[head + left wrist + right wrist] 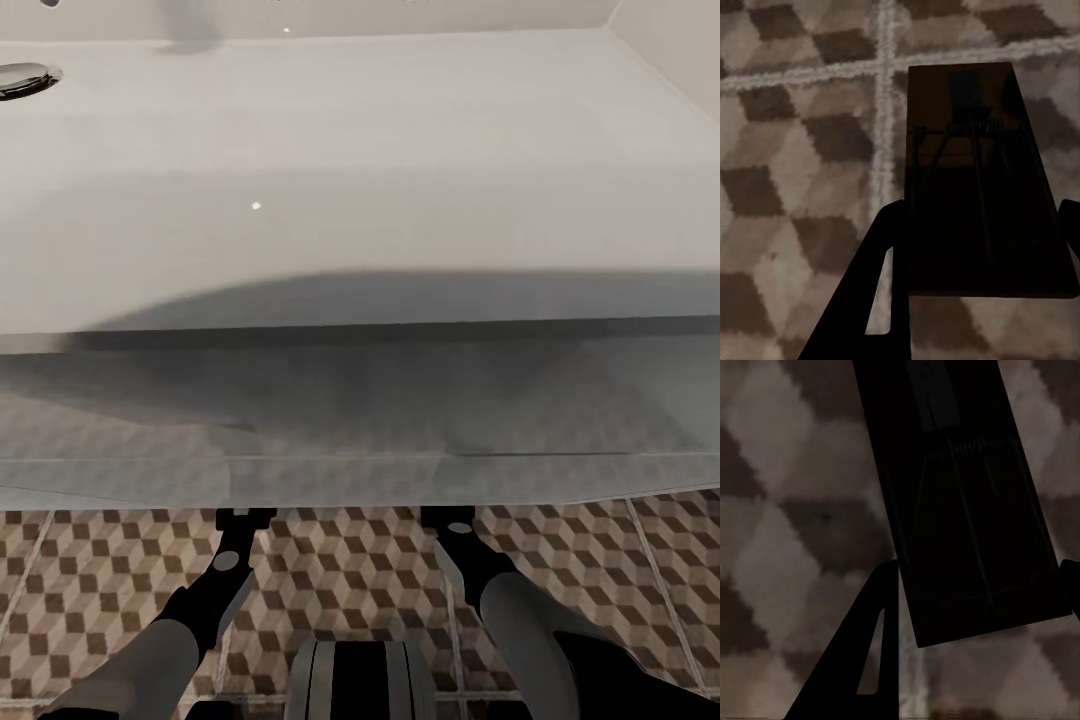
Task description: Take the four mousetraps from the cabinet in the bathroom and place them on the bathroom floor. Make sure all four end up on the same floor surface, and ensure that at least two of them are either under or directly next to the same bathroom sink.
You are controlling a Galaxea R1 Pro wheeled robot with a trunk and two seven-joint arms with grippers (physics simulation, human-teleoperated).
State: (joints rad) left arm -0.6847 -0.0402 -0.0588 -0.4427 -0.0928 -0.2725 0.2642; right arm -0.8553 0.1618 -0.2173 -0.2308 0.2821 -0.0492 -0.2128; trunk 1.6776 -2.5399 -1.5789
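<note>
Reaching under the sink (360, 200), each gripper clamped on a trap: left gripper (979, 255) on one mousetrap (982, 180), right gripper (979, 615) on another mousetrap (960, 502), low over the bathroom floor (350, 570) for placing beneath the basin

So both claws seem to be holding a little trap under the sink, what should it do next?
Probably lower both arms a touch and open up. The left gripper grips a mousetrap and the right gripper another mousetrap, both over the tiled floor. Both arms reach beneath the sink, which looks like where two traps belong.
</note>
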